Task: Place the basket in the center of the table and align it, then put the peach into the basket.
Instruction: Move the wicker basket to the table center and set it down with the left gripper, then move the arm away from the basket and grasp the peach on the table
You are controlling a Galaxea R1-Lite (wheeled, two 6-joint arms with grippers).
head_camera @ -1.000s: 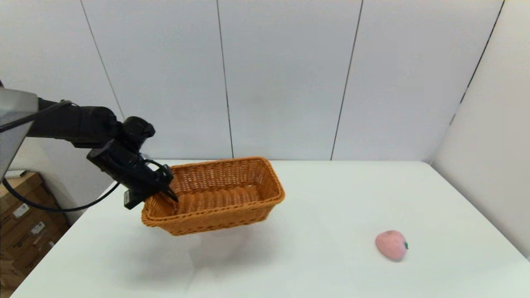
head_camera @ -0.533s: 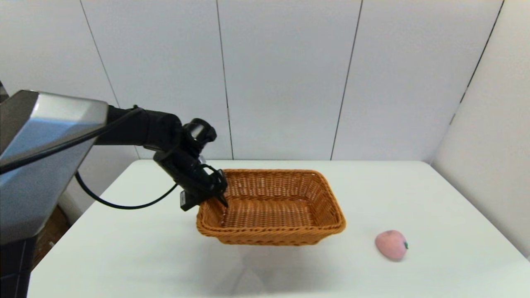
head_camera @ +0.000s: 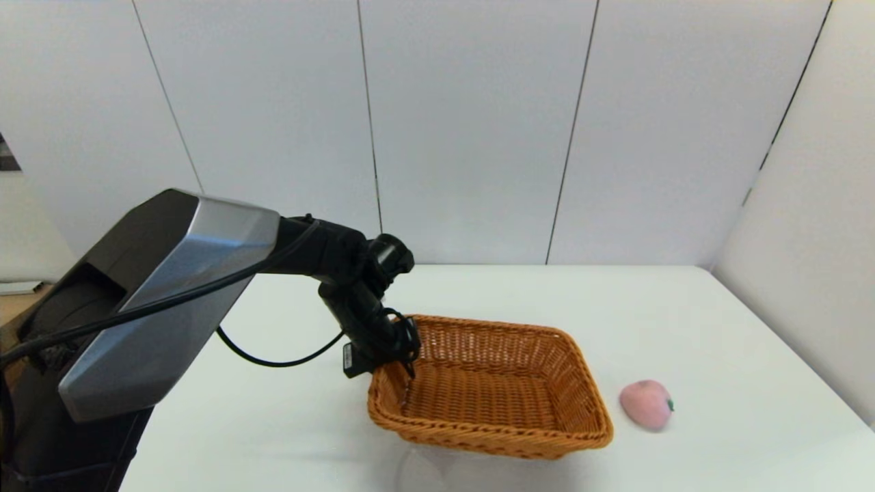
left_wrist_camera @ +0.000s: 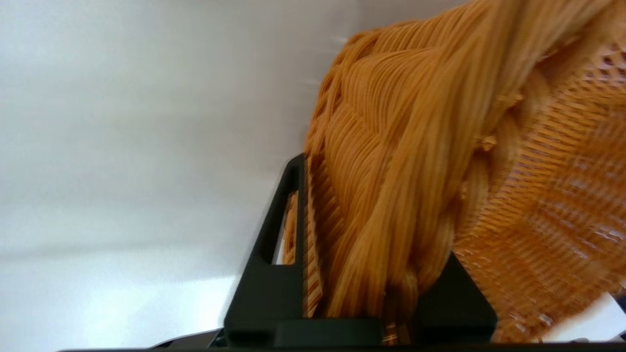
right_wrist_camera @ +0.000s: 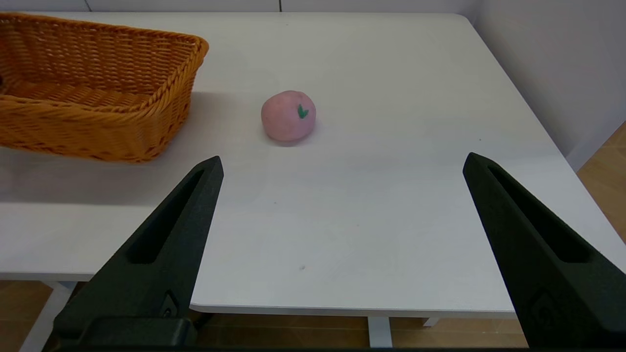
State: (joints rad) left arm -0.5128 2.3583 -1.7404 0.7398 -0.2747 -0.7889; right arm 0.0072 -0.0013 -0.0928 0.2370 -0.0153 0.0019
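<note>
The basket (head_camera: 492, 386) has swung across from the table's left-hand side toward the middle over the last second, and the left arm has carried it all the way. Right now the left gripper (head_camera: 403, 355) has its jaws pinched on the braided rim at the basket's 9 o'clock end, one finger inside the wall, one outside. The wrist view confirms it: thick orange-brown braid clamped between the black fingers (left_wrist_camera: 274, 274).

The basket is rectangular, woven wicker, with sloped sides and an open weave on the floor. It sits skewed, its long axis running from about 10 o'clock to 4 o'clock. Whether its base is down on the table (head_camera: 718, 321) or just above it, I cannot tell.

The peach (head_camera: 646, 404) lies at roughly 3 o'clock from the basket, just beside its right-hand end but apart from it. It is small, round and pale pink, with a tiny green stem (right_wrist_camera: 302, 112) on its side.

The right gripper (right_wrist_camera: 342, 166) hangs off the near table edge, jaws spread wide, with the peach ahead of them.
</note>
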